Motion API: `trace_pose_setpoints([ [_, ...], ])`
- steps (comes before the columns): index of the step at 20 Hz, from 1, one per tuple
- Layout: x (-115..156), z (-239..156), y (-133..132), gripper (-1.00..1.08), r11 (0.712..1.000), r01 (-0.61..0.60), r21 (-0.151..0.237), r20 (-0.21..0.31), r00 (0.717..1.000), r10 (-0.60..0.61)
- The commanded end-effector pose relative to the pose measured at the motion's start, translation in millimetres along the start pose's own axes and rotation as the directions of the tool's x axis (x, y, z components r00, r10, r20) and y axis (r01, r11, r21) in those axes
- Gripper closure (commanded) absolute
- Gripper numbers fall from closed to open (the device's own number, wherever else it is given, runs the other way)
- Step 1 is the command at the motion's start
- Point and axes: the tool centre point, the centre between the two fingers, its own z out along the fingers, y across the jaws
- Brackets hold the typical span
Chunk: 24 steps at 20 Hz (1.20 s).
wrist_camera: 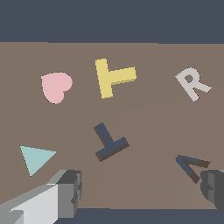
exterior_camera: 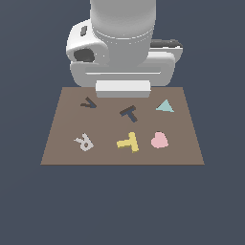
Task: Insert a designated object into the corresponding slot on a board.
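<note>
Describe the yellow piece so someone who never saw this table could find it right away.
Start at the big brown board below the white robot arm. In the row of three small shapes furthest from the arm, the yellow T-shaped block is the middle one, between a grey letter R and a pink heart. It is the only yellow piece, lying flat just beyond the dark T-shaped recess.

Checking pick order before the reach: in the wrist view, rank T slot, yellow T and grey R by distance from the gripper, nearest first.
Gripper with jaws wide apart, holding nothing.
1. T slot: dark recess just ahead of the jaws, roughly central.
2. Yellow T: lies directly beyond the slot, on the board.
3. Grey R: about as far out as the yellow T but off to one side; close call with 2.
</note>
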Motion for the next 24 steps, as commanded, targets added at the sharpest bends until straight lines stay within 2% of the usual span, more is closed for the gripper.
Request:
trace_pose_setpoints([
  [1, 0, 0, 0, -0.92, 1.0, 0.0, 0.0, 0.0, 1.0, 0.0],
  [11, 16, 18, -1, -0.92, 1.0, 0.03, 0.0, -0.008, 1.0, -0.03],
  [24, 76, 77, -7, -0.92, 0.991, 0.134, -0.004, -0.034, 0.99, -0.134],
])
